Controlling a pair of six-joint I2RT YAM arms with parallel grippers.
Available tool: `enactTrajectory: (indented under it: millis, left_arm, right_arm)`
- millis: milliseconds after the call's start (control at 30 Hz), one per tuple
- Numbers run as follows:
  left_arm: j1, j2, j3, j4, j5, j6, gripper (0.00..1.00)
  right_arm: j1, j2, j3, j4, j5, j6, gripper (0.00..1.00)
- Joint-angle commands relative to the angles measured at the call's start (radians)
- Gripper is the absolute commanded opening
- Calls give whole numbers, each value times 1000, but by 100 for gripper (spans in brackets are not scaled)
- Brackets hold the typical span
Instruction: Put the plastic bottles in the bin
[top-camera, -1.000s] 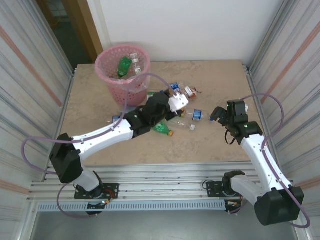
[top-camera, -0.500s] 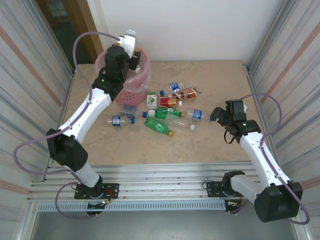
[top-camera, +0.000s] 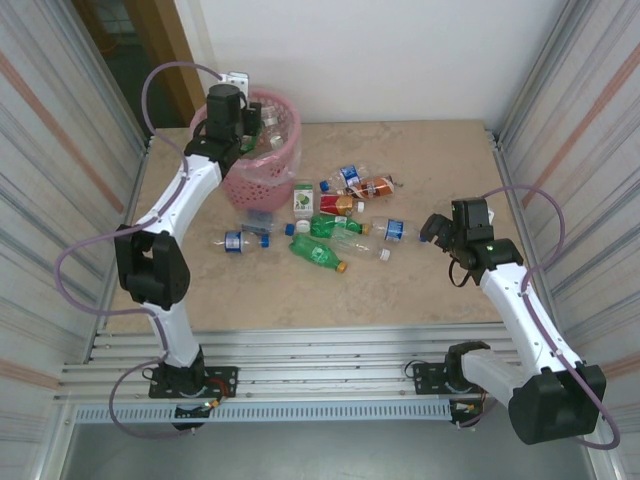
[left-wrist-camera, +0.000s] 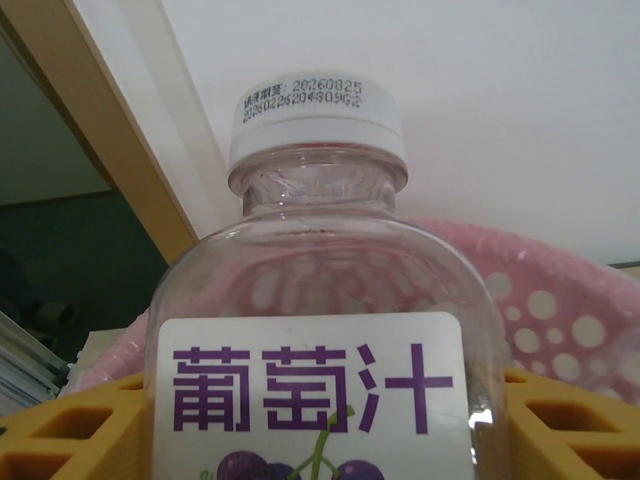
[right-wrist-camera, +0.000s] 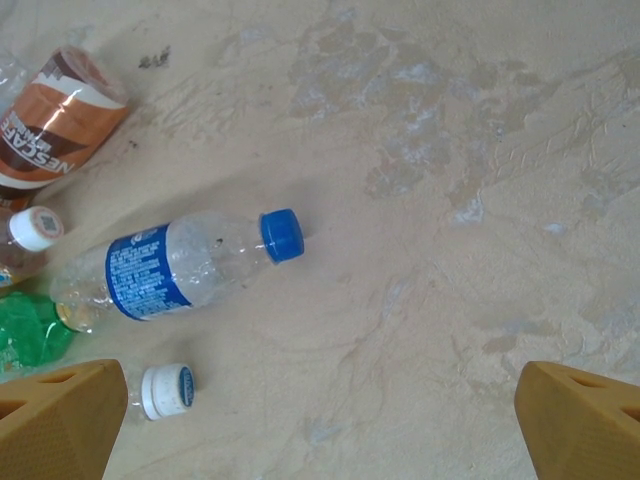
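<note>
On the beige table (top-camera: 420, 290), the pink lattice bin (top-camera: 275, 165) holds crushed bottles (top-camera: 270, 122).

clear bottle (left-wrist-camera: 320, 270) 葡萄汁, cap (left-wrist-camera: 315, 115) 20260825; brown bottle (right-wrist-camera: 55, 120) NESCAF

One bin (top-camera: 268, 172). Two tools: the left tool (left-wrist-camera: 320, 425) and the right tool (top-camera: 434, 228). One clear white-capped bottle (left-wrist-camera: 318, 290) sits between the left tool's fingers. Inside the bin, just beside the left tool, one more clear bottle (top-camera: 272, 118) can be made out; so can a green one. On the counter (top-camera: 430, 150), to the left of the right tool, lie ten bottles, as far as the overlapping heap lets them be counted. Two are green bottles (top-camera: 318, 254), one is an orange-brown bottle (top-camera: 375, 186), and seven are clear ones (top-camera: 392, 229) with blue, red or green-and-white labels. Just ahead of the right tool, its wrist view catches six of these, most cut by the frame edge.
</note>
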Motion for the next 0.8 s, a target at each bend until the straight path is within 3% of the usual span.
enactTrajectory:
  millis: [0,167,400,633,767]
  left_arm:
    - [37,7,22,10,63,-32,50]
    - [67,11,-11,-5,128,-54,54]
    - [75,-8,-55,-40,96,-76,58]
    - [76,-41,-105,-40,31,-100,76]
    - [76,-59,-115,-40,7,-103,81]
  right_arm:
    - [-5,-8,26,-21,-10,-14,98]
    - [-4,-7,22,-18,-17,-5,98]
    - [-5,-5,19,-12,-27,0,98]
    - [-4,-14,15,-16,-25,2,98]
    - [-4,-23,13,-19,-21,2,98]
